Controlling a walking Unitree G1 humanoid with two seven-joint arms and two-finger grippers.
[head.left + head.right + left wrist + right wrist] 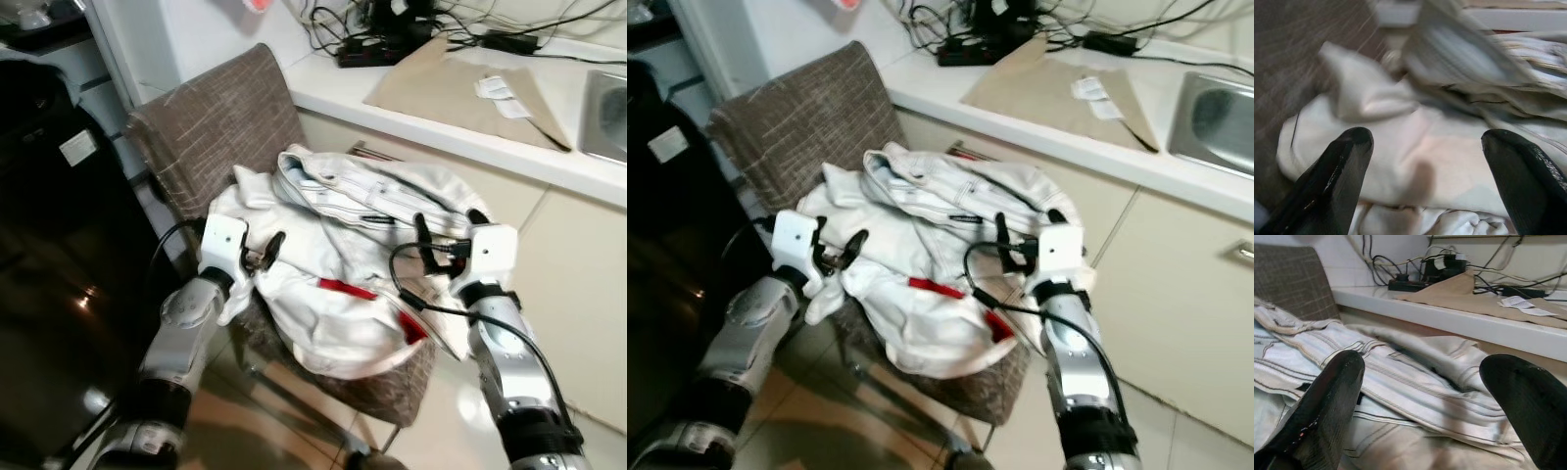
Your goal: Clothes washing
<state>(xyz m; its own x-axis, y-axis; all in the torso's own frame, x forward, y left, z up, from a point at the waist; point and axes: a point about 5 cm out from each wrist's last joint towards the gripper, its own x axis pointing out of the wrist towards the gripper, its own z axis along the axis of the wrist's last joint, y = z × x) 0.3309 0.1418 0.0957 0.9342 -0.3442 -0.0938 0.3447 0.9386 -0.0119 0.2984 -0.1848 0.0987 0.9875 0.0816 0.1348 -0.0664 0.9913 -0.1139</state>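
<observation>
Clothes lie heaped on the chair, ungrasped; our left gripper and right gripper flank them, fingers spread; pickup remains.

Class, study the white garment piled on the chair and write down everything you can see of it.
The white garment looks like a pair of jeans of soft, creased cloth, crumpled in a heap on the seat of the brown woven chair. Grey-edged seams and folded panels show on top, and a red patch peeks out near the front. Part of it droops over the seat's front edge. The left gripper and right gripper, both open, sit at its two sides, against or just above the cloth.
</observation>
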